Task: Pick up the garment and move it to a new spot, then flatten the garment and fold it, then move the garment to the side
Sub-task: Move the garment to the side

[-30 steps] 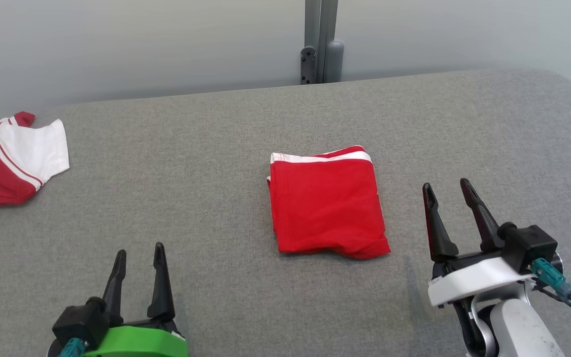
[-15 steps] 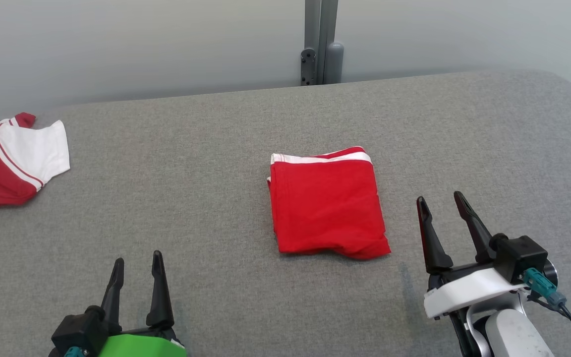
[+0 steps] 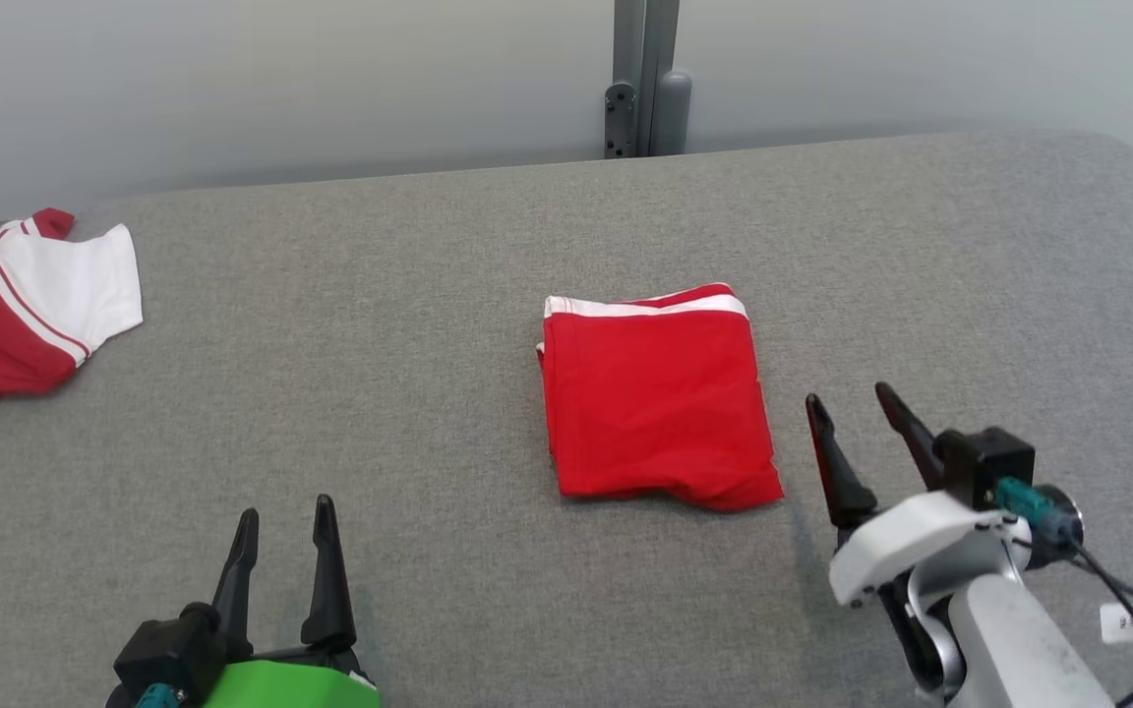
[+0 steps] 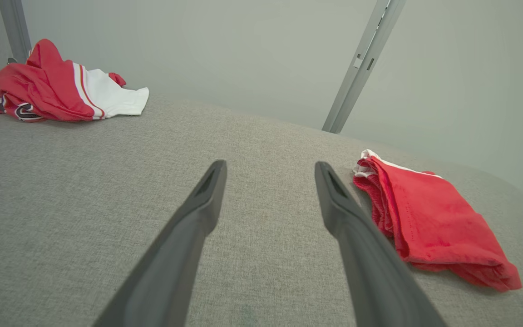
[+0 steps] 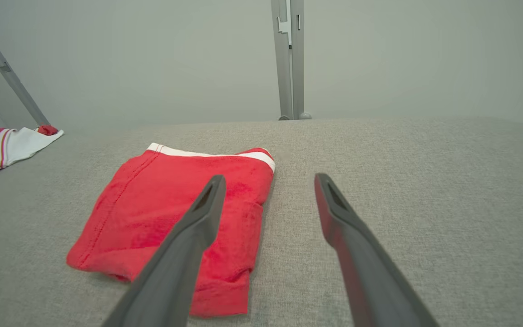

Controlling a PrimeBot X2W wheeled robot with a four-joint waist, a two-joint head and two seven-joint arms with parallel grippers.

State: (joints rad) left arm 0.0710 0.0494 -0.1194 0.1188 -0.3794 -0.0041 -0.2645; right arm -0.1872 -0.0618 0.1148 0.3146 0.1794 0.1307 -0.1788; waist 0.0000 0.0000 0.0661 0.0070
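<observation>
A red garment (image 3: 660, 398) with a white band along its far edge lies folded in a neat rectangle on the grey padded surface (image 3: 429, 374). It appears at the right of the left wrist view (image 4: 429, 222) and at the lower left of the right wrist view (image 5: 170, 213). My right gripper (image 3: 850, 401) hovers open just right of the garment's near right corner, touching nothing. My left gripper (image 3: 286, 506) stands open at the lower left, well away from the garment, with nothing between its fingers.
A second red and white garment (image 3: 21, 295) lies crumpled at the far left edge of the surface, also seen as a heap (image 4: 48, 88) by the left wrist. A grey post (image 3: 645, 79) rises behind the far edge against a pale wall. The surface rounds off at the far right.
My right gripper has moved down and slightly left, staying open. My left gripper has sunk a little lower in view. The camera has shifted slightly; the folded garment lies still.
</observation>
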